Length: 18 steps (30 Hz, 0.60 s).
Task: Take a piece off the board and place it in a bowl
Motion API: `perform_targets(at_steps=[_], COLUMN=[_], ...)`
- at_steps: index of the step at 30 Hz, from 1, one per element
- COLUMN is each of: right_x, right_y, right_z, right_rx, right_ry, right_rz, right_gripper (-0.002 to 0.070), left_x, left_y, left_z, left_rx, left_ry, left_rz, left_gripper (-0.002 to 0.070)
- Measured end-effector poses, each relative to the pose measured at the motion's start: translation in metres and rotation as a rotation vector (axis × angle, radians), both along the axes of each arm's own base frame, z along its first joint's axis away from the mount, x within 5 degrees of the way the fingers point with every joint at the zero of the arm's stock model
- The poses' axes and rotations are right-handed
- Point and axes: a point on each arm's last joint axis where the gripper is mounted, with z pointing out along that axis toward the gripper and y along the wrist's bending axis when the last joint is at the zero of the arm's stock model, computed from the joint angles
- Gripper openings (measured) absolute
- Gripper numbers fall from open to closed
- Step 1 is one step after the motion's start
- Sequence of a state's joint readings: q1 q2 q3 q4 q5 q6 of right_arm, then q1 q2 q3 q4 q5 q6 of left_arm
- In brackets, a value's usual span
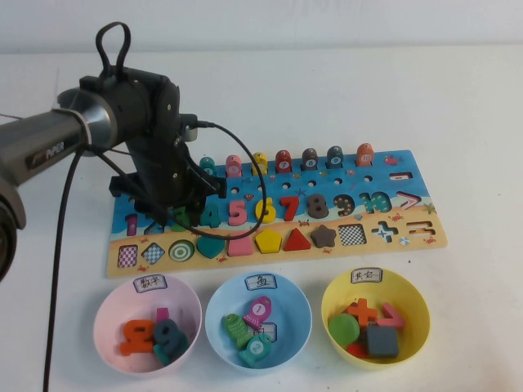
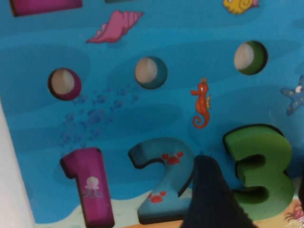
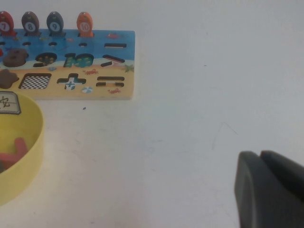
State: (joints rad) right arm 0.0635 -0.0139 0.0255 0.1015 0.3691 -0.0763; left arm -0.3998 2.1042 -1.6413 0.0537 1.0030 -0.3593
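The green 3 [image 2: 259, 168] sits in its slot on the board [image 1: 409, 237], looking light, stiff and chunky; its outer sides seem best to grip. The left gripper [image 1: 167, 214] hovers over it, jaws apart. The right gripper [image 3: 270, 190] hovers closed above the table. The pink bowl [image 1: 110, 322] carries a handwritten label, unreadable.

Left hand [image 1: 173, 214] reaches down with fingers spread; right hand [image 3: 270, 190] hovers, fingers together.

Left arm [image 1: 57, 135]: grey metallic tube with small white lettering, ending in a black wrist housing; black cables loop over and beside it. Right gripper [image 3: 270, 190]: dark grey, blunt fingers.
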Motion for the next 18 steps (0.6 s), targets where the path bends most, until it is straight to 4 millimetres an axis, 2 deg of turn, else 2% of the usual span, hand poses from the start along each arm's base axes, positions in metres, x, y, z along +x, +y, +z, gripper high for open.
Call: perform_targets(at_steps=[4,11,18], right_x=[0.0,0.0,0.0], right_y=[0.0,0.0,0.0], right_z=[0.0,0.0,0.0], right_rx=[0.0,0.0,0.0], right_ry=[0.0,0.0,0.0], right_rz=[0.0,0.0,0.0], right_gripper=[-0.0017,-0.0017,-0.0017], left_x=[0.0001,0.0005,0.0004], left_y=[-0.0001,-0.0004,-0.0006], left_z=[0.0,0.0001,0.0001], left_rx=[-0.001,-0.004,-0.005], left_ry=[-0.001,-0.005,-0.004], left_rz=[0.0,-0.002,-0.005], left_gripper=[0.0335,0.021,0.0195])
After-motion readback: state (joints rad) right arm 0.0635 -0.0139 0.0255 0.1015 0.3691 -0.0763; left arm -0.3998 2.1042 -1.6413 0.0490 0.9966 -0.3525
